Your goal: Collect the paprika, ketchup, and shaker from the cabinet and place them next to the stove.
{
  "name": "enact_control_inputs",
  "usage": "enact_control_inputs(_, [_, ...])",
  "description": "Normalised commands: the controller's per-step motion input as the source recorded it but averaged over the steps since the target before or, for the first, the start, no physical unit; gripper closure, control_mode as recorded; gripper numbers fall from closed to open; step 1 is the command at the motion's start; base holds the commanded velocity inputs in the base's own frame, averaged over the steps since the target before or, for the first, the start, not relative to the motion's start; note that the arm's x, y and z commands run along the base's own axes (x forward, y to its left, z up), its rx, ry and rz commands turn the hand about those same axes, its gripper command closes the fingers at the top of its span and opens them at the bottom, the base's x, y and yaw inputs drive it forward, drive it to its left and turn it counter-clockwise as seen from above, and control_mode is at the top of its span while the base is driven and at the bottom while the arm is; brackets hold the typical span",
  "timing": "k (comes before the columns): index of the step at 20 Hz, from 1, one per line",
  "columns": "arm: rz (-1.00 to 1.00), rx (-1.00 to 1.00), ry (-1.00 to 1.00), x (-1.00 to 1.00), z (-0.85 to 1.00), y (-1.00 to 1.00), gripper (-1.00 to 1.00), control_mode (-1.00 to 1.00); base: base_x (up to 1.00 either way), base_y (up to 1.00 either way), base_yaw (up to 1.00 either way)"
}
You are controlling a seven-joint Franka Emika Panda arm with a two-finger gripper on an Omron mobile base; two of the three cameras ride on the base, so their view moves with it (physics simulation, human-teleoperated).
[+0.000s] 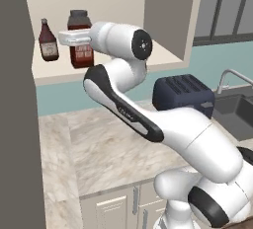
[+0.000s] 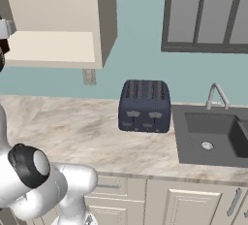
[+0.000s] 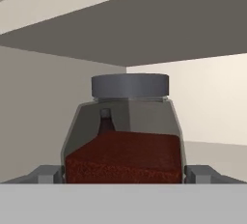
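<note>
The paprika (image 3: 125,136), a straight-sided jar of dark red powder with a grey cap, stands on the shelf of the open beige cabinet (image 1: 165,20). My gripper (image 3: 124,174) is open, one fingertip close on each side of the jar's middle. From the left base camera the white hand (image 1: 74,38) covers the middle of the paprika (image 1: 79,20). Left of it on the same shelf is the ketchup (image 1: 48,40), a small dark bottle with a pale label. The shaker and the stove are out of view.
A dark toaster (image 1: 183,95) sits on the marble counter (image 1: 99,144) below the cabinet's right end. Right of it is a dark sink (image 2: 213,136) with a faucet (image 2: 217,95). A dark tall panel (image 1: 17,124) borders the left side.
</note>
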Motion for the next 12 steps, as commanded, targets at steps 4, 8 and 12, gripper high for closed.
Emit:
enact_control_inputs(4, [0.02, 0.00, -0.01, -0.51, 0.00, -0.44, 1.00, -1.00, 0.00, 0.00, 0.00])
enact_control_inputs(8, [0.04, 0.00, -0.04, -0.55, 0.00, -0.42, 1.00, -1.00, 0.00, 0.00, 0.00])
enact_control_inputs(12, [0.05, 0.00, -0.05, -0.51, 0.00, -0.43, 1.00, -1.00, 0.00, 0.00, 0.00])
